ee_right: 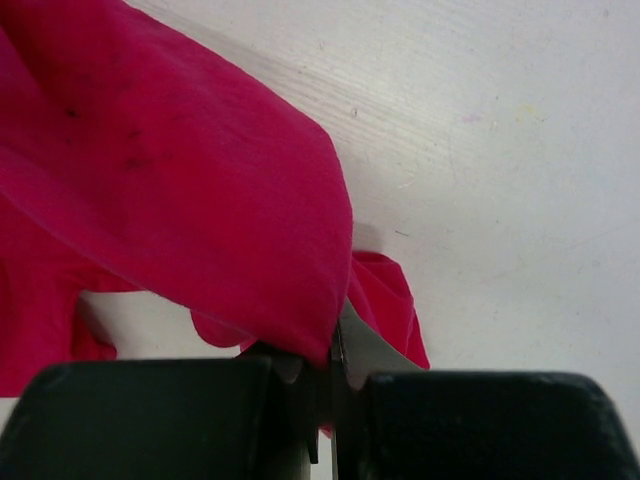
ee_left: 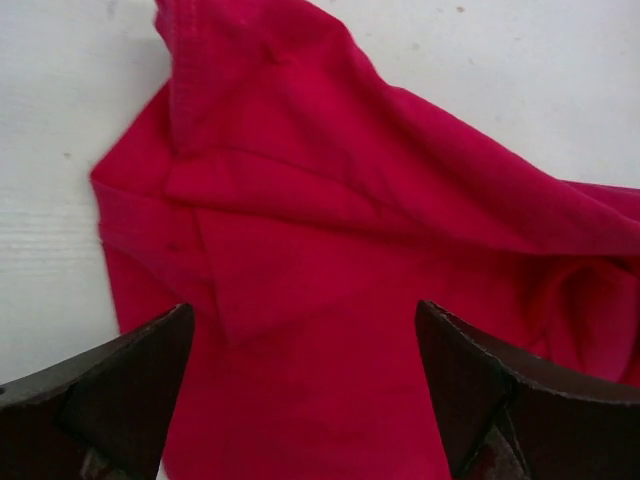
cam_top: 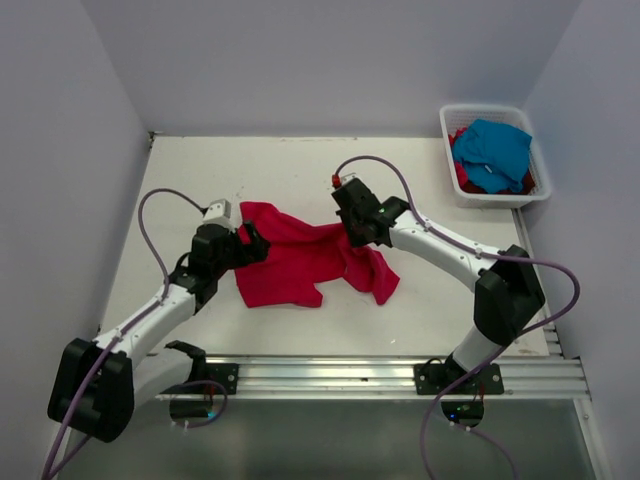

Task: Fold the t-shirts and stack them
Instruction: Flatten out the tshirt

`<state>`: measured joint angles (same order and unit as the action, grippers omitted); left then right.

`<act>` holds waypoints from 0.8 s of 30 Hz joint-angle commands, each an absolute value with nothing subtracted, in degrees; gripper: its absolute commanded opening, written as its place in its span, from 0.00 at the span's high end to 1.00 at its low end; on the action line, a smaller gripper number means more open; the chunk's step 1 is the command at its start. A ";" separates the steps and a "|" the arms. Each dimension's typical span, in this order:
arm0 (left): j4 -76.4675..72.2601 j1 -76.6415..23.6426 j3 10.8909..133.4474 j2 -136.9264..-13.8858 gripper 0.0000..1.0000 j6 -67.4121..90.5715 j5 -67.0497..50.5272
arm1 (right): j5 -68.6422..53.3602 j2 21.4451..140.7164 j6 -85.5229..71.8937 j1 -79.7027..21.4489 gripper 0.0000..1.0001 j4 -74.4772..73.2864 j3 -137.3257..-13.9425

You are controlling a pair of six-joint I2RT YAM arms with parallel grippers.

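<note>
A white desk (cam_top: 200,180) is seen between pale walls. One crimson t-shirt (cam_top: 300,265) lies crumpled mid-desk, unfolded; nothing is stacked. A turquoise t-shirt (cam_top: 495,150) is left in the far-right basket (cam_top: 446,128). The left jaws are spread wide over the shirt, empty; the right jaws are shut on its raised right fold.

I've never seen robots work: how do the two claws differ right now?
The left gripper stands wide open over the red t-shirt, gripping nothing; the right gripper is shut, pinching that shirt's edge. Left sits at the shirt's left end, right nearer its right. Both are dark, two-fingered.
</note>
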<state>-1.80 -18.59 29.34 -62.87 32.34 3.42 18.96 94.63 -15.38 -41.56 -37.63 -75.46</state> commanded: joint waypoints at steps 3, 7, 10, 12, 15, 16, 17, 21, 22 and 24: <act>-11.15 -18.28 22.68 -55.38 0.11 38.84 -5.89 | 19.16 96.24 -15.73 -41.31 1.00 -35.16 -75.23; -13.09 -18.11 19.08 -56.25 0.24 41.73 -5.63 | 18.98 96.33 -15.82 -41.31 1.00 -35.33 -74.97; -13.28 -17.75 17.84 -58.53 0.39 44.72 -3.70 | 19.25 95.98 -15.82 -41.31 1.00 -35.33 -74.53; -11.35 -17.75 18.02 -60.63 0.48 46.40 -1.25 | 19.34 95.80 -15.73 -41.31 1.00 -35.42 -74.27; -9.85 -17.75 18.54 -61.08 0.50 47.28 1.39 | 19.60 95.63 -15.64 -41.22 1.00 -35.51 -74.00; -9.67 -17.75 18.72 -61.08 0.50 47.29 1.84 | 19.51 95.89 -15.64 -41.31 1.00 -35.42 -74.18; -8.97 -17.75 19.16 -61.17 0.50 47.20 3.24 | 19.42 96.06 -15.64 -41.31 1.00 -35.42 -74.18; -4.93 -17.75 20.92 -61.52 0.51 46.76 6.32 | 19.16 96.68 -15.73 -41.22 1.00 -35.42 -74.62; -4.31 -17.75 21.35 -61.44 0.51 46.76 7.29 | 19.07 96.77 -15.73 -41.31 1.00 -35.42 -74.62; -3.00 -17.75 21.88 -61.61 0.52 46.93 9.22 | 18.98 97.12 -15.82 -41.31 1.00 -35.42 -74.71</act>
